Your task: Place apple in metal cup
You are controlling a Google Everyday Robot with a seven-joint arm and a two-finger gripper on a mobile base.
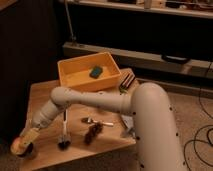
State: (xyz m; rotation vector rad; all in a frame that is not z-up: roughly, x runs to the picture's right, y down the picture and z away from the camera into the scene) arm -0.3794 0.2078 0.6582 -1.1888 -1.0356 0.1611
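The apple (19, 145), small, round and orange, is at the front left corner of the wooden table (42, 95). It sits right at the tip of my gripper (25, 141), which reaches down to it from the upper right. The metal cup (30, 151) shows as a dark short shape directly under and beside the apple. I cannot tell whether the apple is held above the cup or rests in it.
A yellow bin (112, 77) with a green sponge (96, 71) stands at the back of the table. A dark upright brush (64, 134), a spoon (95, 121) and a dark reddish-brown cluster (92, 133) lie mid-table. My arm's white body (150, 125) covers the right side.
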